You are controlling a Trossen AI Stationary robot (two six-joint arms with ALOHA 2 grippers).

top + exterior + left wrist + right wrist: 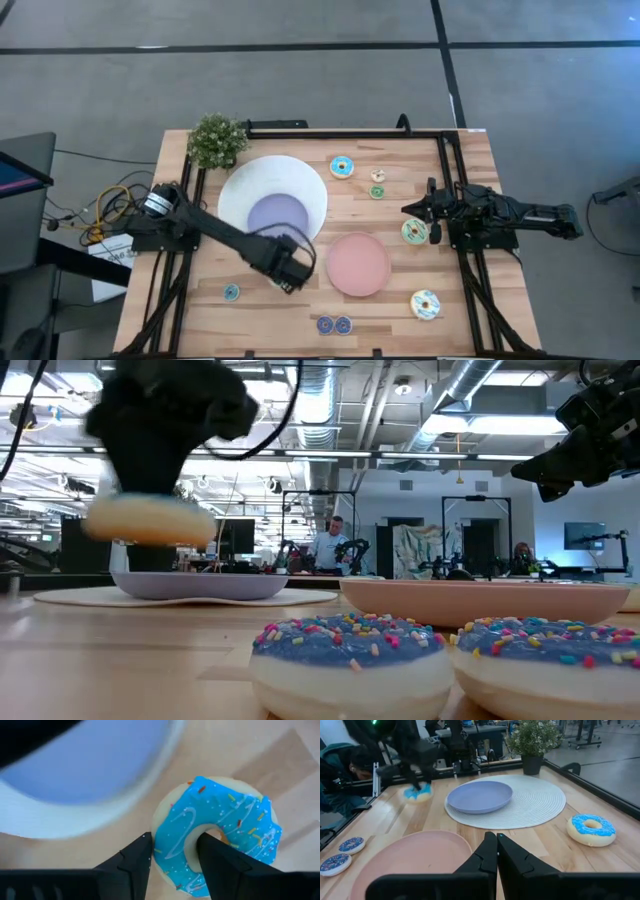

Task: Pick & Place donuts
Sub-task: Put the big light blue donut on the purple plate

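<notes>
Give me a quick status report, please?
Left gripper shut on blue donut, lifted beside the bowl. Right gripper shut, idle at table's right. Nothing in the way.

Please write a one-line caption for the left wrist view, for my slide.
Left gripper closed on the rim of a blue-iced donut, one finger through its hole, beside the purple bowl.

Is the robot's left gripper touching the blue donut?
Touching. In the left wrist view, the left gripper pinches the blue donut: one finger sits inside its hole, the other against its outer edge.

High view looks straight down; low view, perhaps nearest, shares its pink plate [358, 264].
</notes>
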